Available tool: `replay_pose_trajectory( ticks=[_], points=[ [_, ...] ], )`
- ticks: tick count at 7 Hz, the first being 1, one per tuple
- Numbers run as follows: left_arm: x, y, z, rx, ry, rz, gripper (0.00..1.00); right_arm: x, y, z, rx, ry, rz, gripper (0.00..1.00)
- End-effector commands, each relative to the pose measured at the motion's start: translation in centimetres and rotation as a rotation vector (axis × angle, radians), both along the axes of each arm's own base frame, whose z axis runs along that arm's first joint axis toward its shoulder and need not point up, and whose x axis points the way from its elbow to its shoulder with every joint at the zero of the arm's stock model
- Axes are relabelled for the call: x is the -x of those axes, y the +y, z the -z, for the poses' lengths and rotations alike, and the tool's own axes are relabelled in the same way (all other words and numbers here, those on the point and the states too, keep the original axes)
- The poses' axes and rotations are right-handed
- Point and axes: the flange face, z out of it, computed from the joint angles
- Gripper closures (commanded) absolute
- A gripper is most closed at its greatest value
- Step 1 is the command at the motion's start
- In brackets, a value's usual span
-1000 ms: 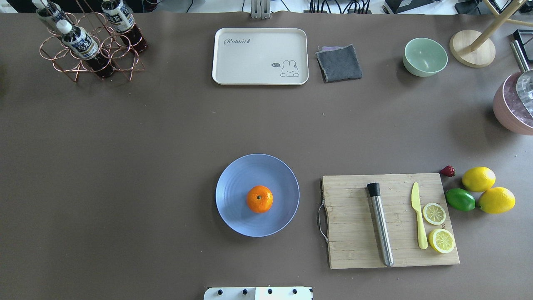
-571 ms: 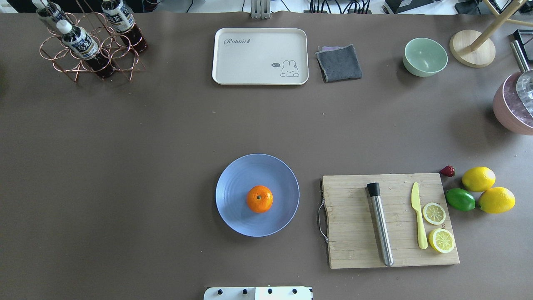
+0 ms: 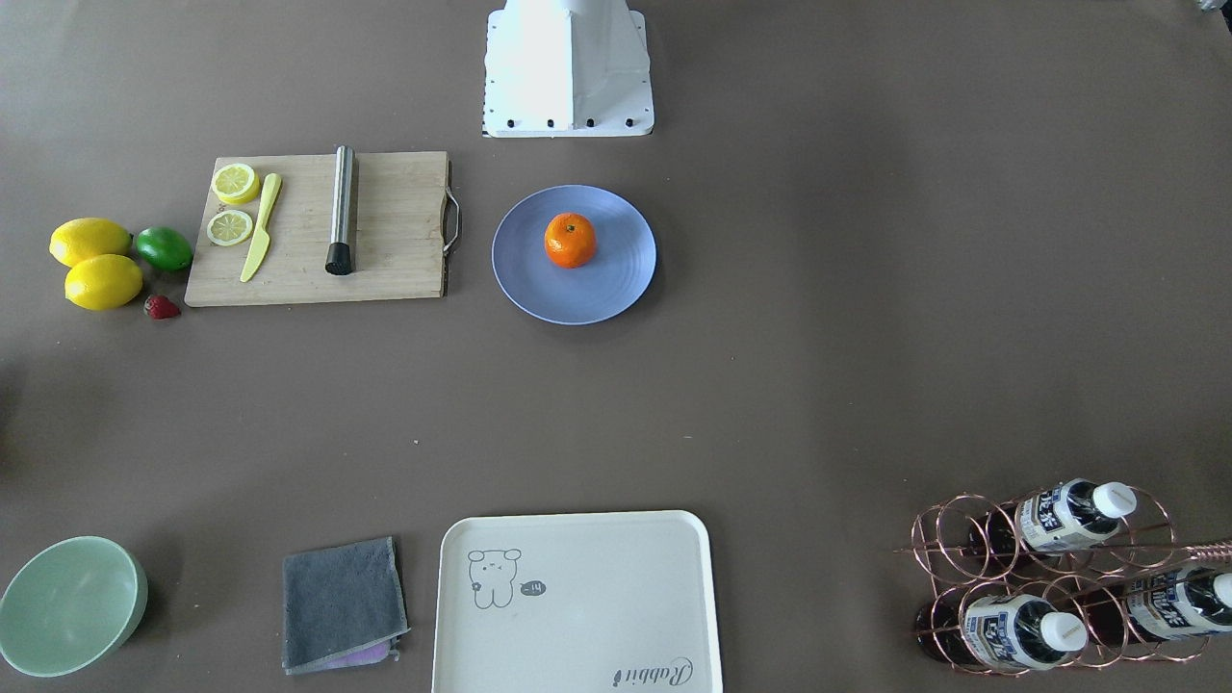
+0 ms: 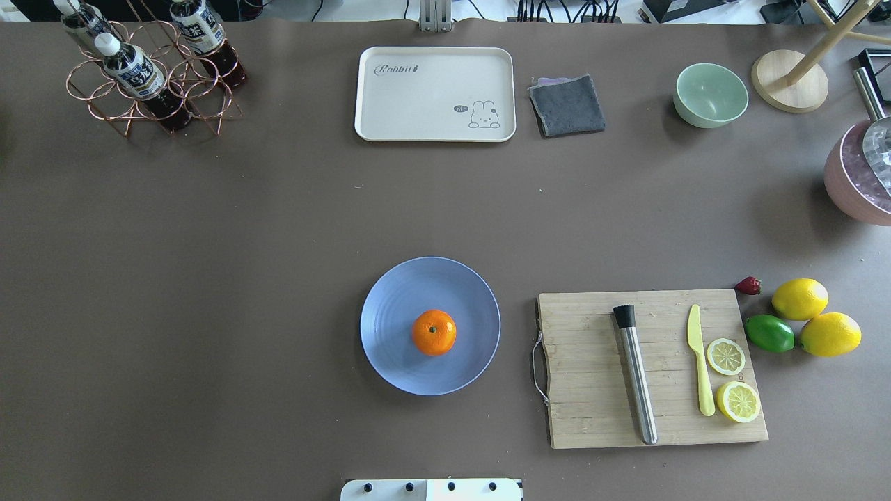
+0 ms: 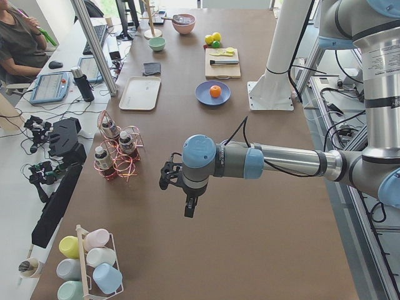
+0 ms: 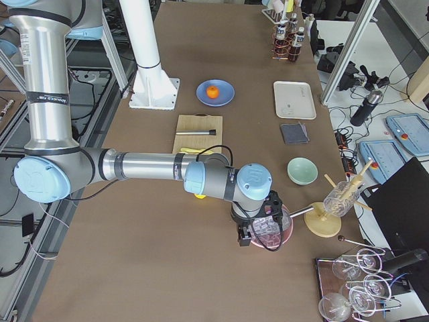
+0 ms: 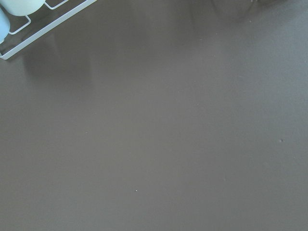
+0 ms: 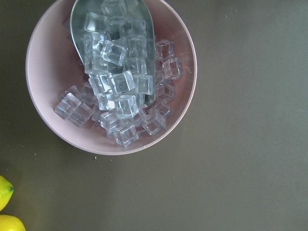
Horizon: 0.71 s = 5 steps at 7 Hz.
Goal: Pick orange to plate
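Brown tabletop (image 4: 209,229) stretched under both arms. The left gripper (image 5: 189,211) stood wide open; it hung over bare table and touched nothing we could see. The right gripper (image 6: 256,236) stood wide open too; it hovered above a pink bowl (image 8: 41,110) heaped with ice cubes (image 8: 120,86). Well apart from both grippers, the one orange (image 4: 434,332) sat on the one blue plate (image 4: 393,299). We read "Rabbit" on the cream tray (image 4: 418,104); the labels on three bottles (image 4: 132,68) were too small to read. Near the right gripper we counted two lemons (image 4: 799,298), one lime (image 4: 769,333) and two lemon slices (image 4: 725,356).
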Motion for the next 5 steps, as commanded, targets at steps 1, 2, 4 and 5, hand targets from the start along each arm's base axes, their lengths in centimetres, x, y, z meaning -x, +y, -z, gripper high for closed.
replay_pose_trajectory(
  ticks=[1,2,4,5],
  points=[
    [0.14,0.59,-0.67,0.013,0.001,0.004,0.02,1.45,-0.22,0.84,-0.002,-0.004,0.013,0.00],
    [0.25,0.74,-0.57,0.012,0.001,0.007,0.02,1.97,-0.18,0.83,0.002,-0.002,0.021,0.00],
    [0.67,0.87,-0.73,0.016,0.001,0.017,0.02,2.26,-0.10,0.90,0.000,-0.001,0.027,0.00],
    [0.68,1.40,-1.05,0.024,0.002,0.019,0.02,2.27,-0.02,0.81,0.003,-0.001,0.027,0.00]
  ],
)
